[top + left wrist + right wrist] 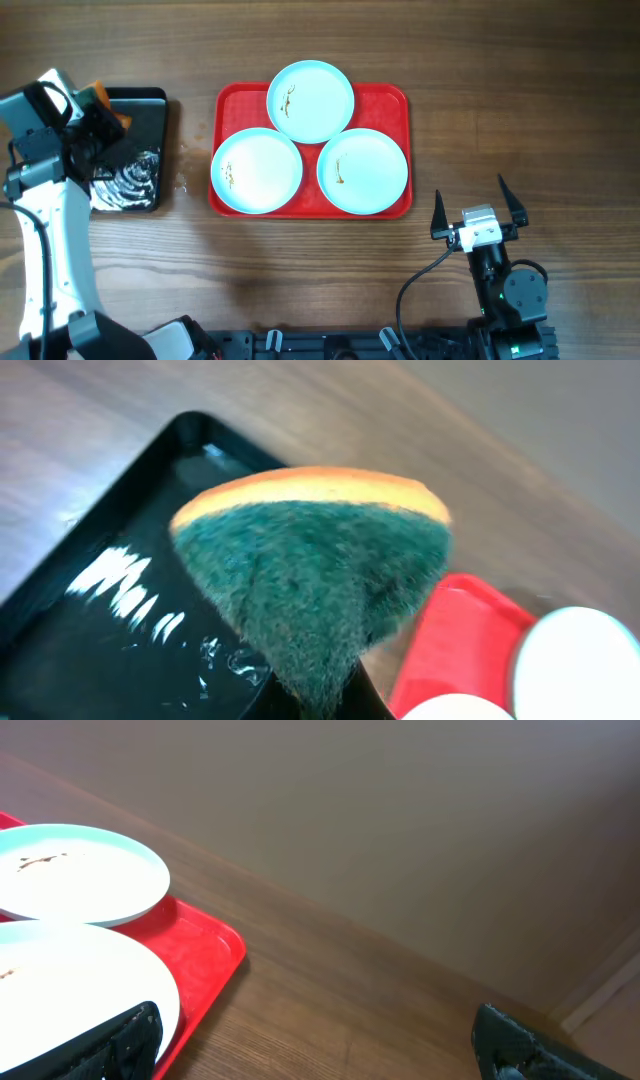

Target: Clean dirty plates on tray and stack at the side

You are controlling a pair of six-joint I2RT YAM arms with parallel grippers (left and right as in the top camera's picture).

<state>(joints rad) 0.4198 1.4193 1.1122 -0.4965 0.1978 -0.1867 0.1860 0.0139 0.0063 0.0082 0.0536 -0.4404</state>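
At nine o'clock on the table (320, 280), the left gripper (98, 112) is closed on a sponge (310, 570). The orange foam back is uppermost and the green scouring face is turned toward the wrist camera. It hangs over the black tray (140, 110), whose floor carries white suds (130, 180), so it is probably there to load the sponge with soapy water before any scrubbing starts. The red tray (385, 105) sits at the centre, a little toward twelve o'clock, and holds all three plates (311, 100). One plate is at the tray's twelve o'clock, overhanging the far rim. One is at its eight o'clock (257, 171) and one at its four o'clock (363, 170), and their edges crowd together in the middle. Each has a small brown streak toward its left side, so none looks cleaned and no stack exists yet. That puts the task at its very start. At five o'clock the right gripper (469, 188) is held raised, near the tray's corner but apart from it, with its jaws spread wide and nothing between them. Its wrist camera looks across that corner at two plates. From that spot it seems well placed to pin a plate while the sponge works, or to carry a finished one to the bare wood at three o'clock.
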